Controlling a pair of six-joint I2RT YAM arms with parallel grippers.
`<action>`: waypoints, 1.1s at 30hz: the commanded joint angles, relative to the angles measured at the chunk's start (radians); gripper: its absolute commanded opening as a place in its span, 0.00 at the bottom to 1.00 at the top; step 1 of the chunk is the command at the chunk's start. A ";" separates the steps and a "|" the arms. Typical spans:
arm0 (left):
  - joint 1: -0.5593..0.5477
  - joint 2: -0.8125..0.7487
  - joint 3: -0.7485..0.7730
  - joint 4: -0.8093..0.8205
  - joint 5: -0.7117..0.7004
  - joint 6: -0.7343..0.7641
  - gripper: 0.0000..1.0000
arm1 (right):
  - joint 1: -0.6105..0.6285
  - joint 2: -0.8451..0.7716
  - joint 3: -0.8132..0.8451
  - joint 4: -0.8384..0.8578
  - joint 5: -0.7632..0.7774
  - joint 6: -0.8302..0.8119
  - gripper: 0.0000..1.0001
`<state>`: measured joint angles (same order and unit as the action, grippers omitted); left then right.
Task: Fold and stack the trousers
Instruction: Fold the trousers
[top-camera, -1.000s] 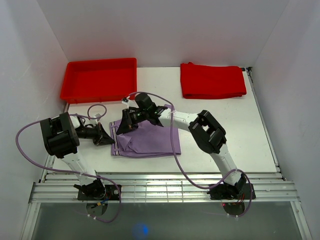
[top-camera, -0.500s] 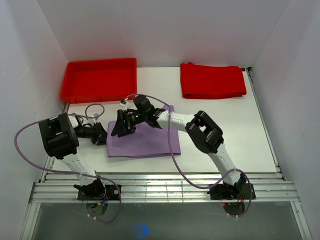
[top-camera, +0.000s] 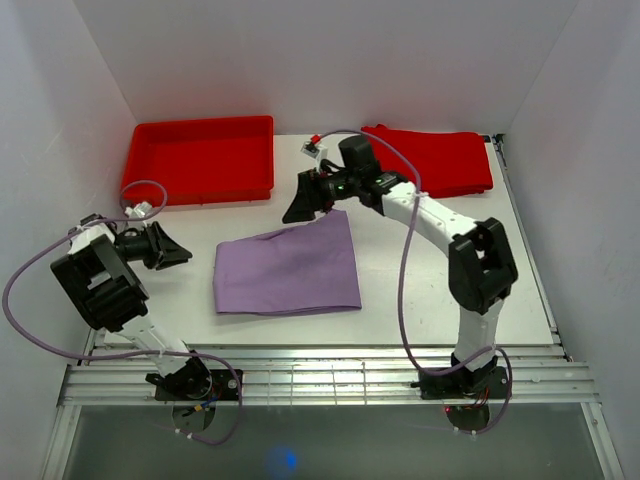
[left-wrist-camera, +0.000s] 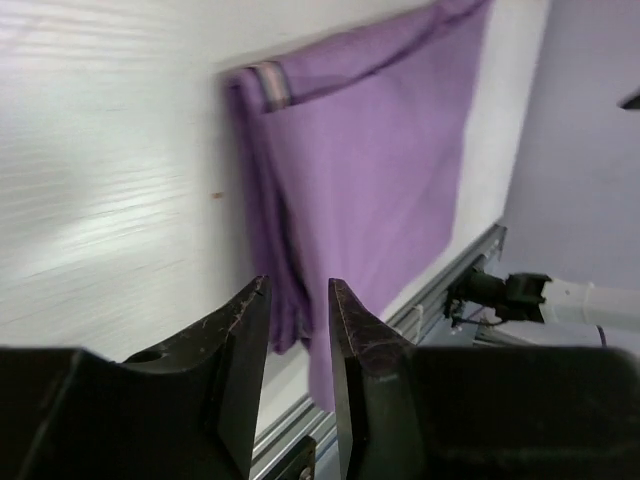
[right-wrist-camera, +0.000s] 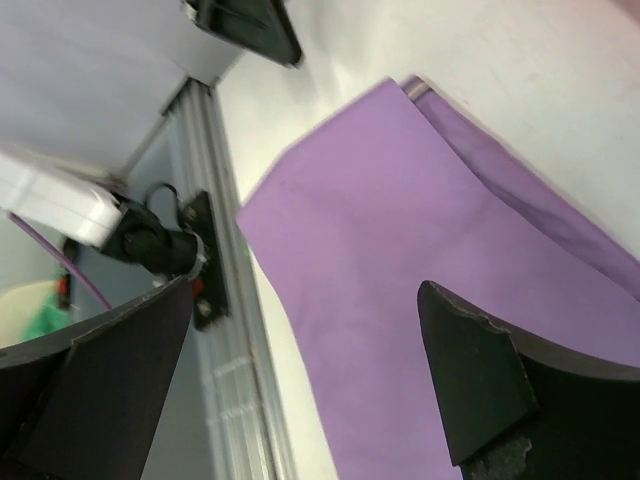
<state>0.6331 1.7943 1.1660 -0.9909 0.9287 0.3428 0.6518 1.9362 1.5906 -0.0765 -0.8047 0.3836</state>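
The trousers (top-camera: 288, 268) lay on the table (top-camera: 440, 280), a little left of the middle of the top view, as one flat lilac rectangle. In the left wrist view the trousers (left-wrist-camera: 370, 180) showed several layers at the folded edge, with a striped band at the upper corner. We therefore judged that the folding part was done, or nearly done. Some edges did not match exactly, and the far side ran a little slanted.

Neither arm held the cloth. The left gripper (top-camera: 180, 253) hovered at the left of the frame, apart from the trousers. In its own camera the left gripper (left-wrist-camera: 298, 292) had its fingers only a narrow gap apart, with nothing between them. The right gripper (top-camera: 296, 208) stood above the upper edge of the trousers, near the top centre. In the right wrist view its fingers (right-wrist-camera: 470, 380) were spread wide and empty, with the trousers (right-wrist-camera: 420, 220) below them.

What was left, in our judgement, was the stacking. A folded red cloth (top-camera: 425, 160) lay at the upper right of the top view, well apart from the trousers, and it seemed a likely base for the stack. We could not say for sure that it was the intended place.

The only container was the red tray (top-camera: 200, 160) at the upper left. We saw nothing in it; its floor was bare. The trousers lay outside it, below and to the right of it.
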 joint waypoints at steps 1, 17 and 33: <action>-0.045 -0.119 0.037 -0.173 0.304 0.199 0.40 | -0.070 -0.103 -0.095 -0.339 -0.016 -0.384 0.98; -0.381 -0.001 -0.163 0.567 0.081 -0.418 0.06 | -0.127 0.036 -0.348 -0.453 -0.057 -0.497 0.82; -0.375 0.148 0.095 0.513 -0.022 -0.375 0.25 | -0.172 -0.074 -0.391 -0.493 0.159 -0.526 0.83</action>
<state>0.2443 2.0319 1.2129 -0.4255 0.9615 -0.1234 0.5121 1.9305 1.2133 -0.5194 -0.8005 -0.0986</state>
